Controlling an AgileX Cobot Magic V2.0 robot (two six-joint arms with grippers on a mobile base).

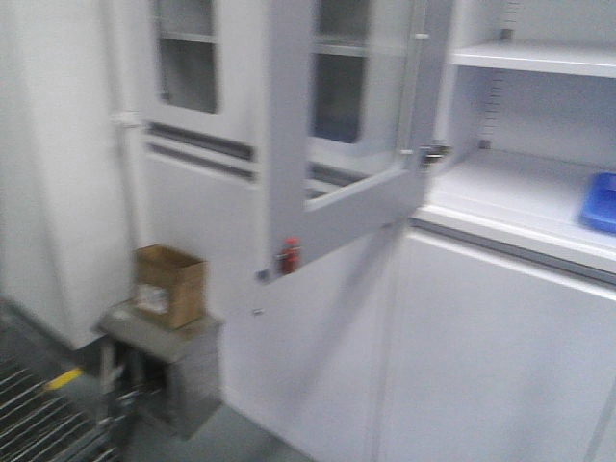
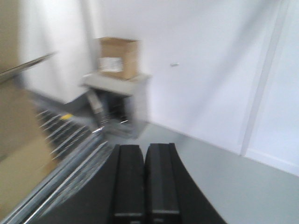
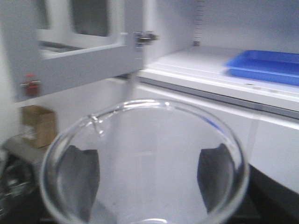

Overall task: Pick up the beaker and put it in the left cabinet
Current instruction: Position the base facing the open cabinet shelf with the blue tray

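The clear glass beaker [image 3: 140, 106] fills the lower half of the right wrist view, its open mouth and pour spout toward the camera. My right gripper [image 3: 148, 173] is shut on it, and its dark fingers [image 3: 83, 175] show through the glass on both sides. The left cabinet [image 1: 525, 192] is light grey with flat shelves and a slotted back rail, and its shelf [image 3: 187, 63] lies ahead of and above the beaker. My left gripper [image 2: 145, 151] is shut with nothing between its black fingers and hangs over the grey floor. No gripper shows in the front view.
A glass-paned cabinet door [image 1: 337, 144] stands open, swung out to the left of the shelves, with a red tag [image 1: 288, 256] at its lower corner. A blue tray [image 1: 602, 202] lies on the shelf's right side. A cardboard box [image 1: 169, 284] sits on a grey stand. A wire rack [image 1: 38, 423] is at lower left.
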